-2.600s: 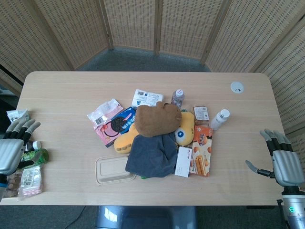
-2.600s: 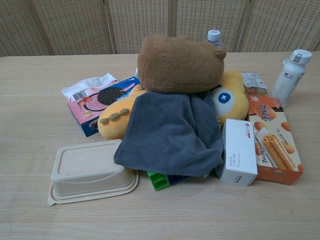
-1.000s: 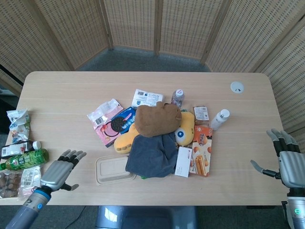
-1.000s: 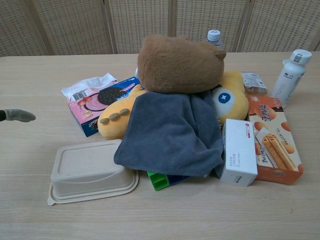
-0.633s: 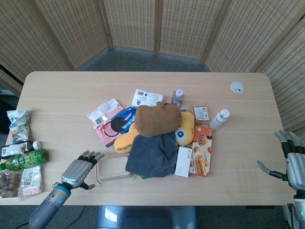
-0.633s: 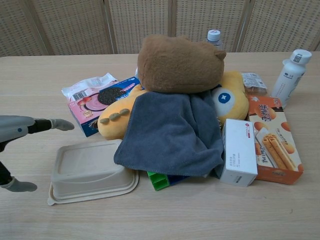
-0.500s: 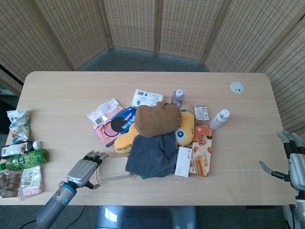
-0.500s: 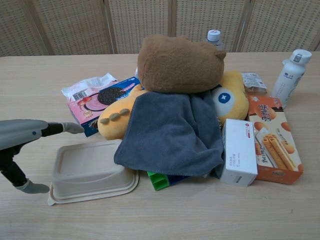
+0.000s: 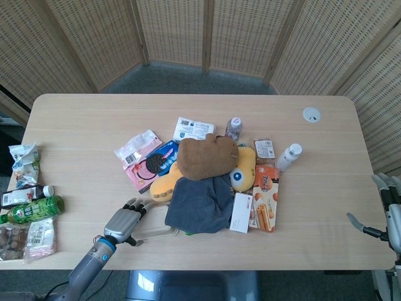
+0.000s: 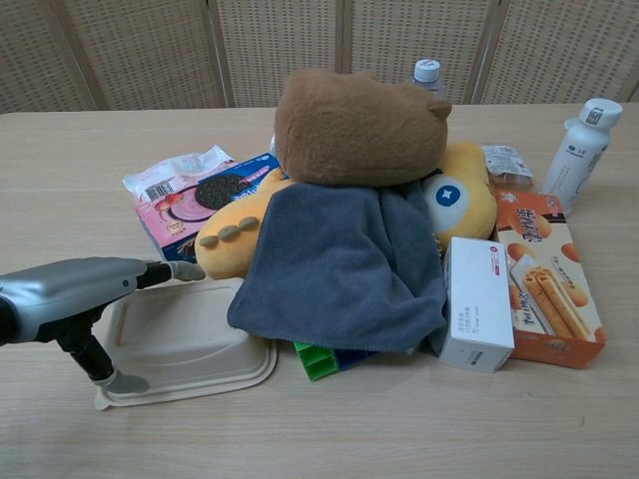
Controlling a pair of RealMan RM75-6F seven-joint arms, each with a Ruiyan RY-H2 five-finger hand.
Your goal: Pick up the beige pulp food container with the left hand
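left hand (image 10: 70,299) now over container (image 10: 200,344) — earlier beside

Left hand (image 9: 125,221), head view: reaches in from the lower left on a slanted forearm, back of the hand facing up, fingers (image 9: 139,204) extended forward and slightly spread. Chest view: the same hand (image 10: 75,291) enters from the left edge, held flat and roughly level, one dark fingertip pointing right and the thumb (image 10: 100,365) angled downward, apart from the fingers. Nothing is gripped.

Right hand (image 9: 390,213), head view: at the far right edge, partly cut off by the frame, fingers upright and the thumb held out to the side; it holds nothing.
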